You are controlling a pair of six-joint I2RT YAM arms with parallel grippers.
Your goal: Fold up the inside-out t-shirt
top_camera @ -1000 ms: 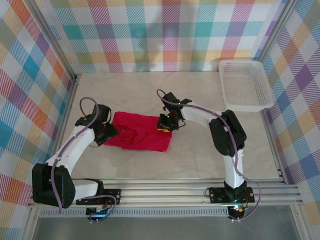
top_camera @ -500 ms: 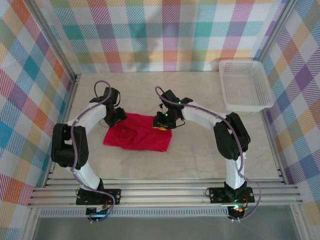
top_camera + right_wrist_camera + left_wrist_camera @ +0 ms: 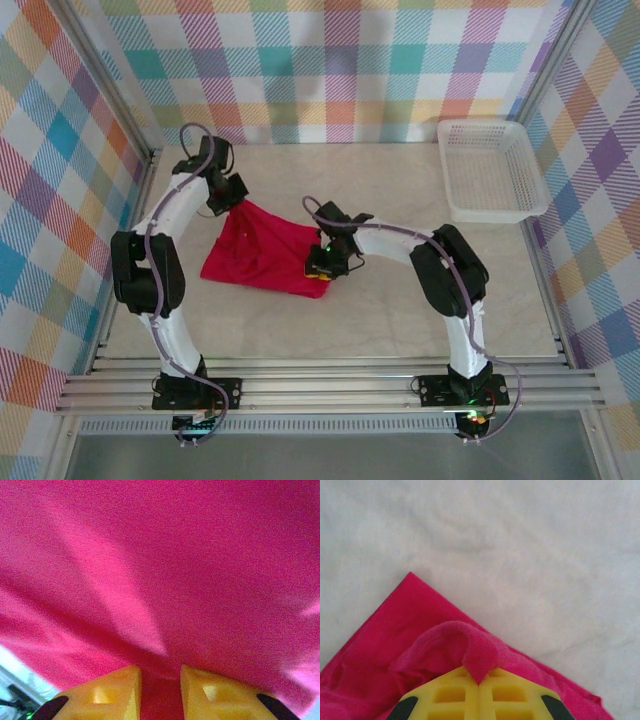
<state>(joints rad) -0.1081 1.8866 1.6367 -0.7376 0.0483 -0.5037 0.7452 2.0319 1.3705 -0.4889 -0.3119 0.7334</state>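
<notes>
Since one second ago, my left gripper (image 3: 232, 196) moves from the near-left edge to the far-left corner of the plain bright red short-sleeved soft fabric t-shirt (image 3: 262, 250), and my right gripper (image 3: 320, 268) shifts toward its near-right edge; the cloth, formerly a flat oblong, now stretches as a slanted sheet between the two; it lies on the pale marbled tabletop (image 3: 400, 320), left of centre, well apart from the white plastic mesh basket (image 3: 490, 170) at the far right. Left wrist view: yellow fingers (image 3: 465, 682) together, a small tuck of hem pinched between them, so that the corner can be drawn out straight. Right wrist view: yellow fingers (image 3: 112, 690) narrowly apart, red cloth filling the gap, not clamped on the t-shirt. I judge that my left gripper's hold serves to pull and flatten the garment before any fold; no fold is yet made; I cannot find a neck tag.
</notes>
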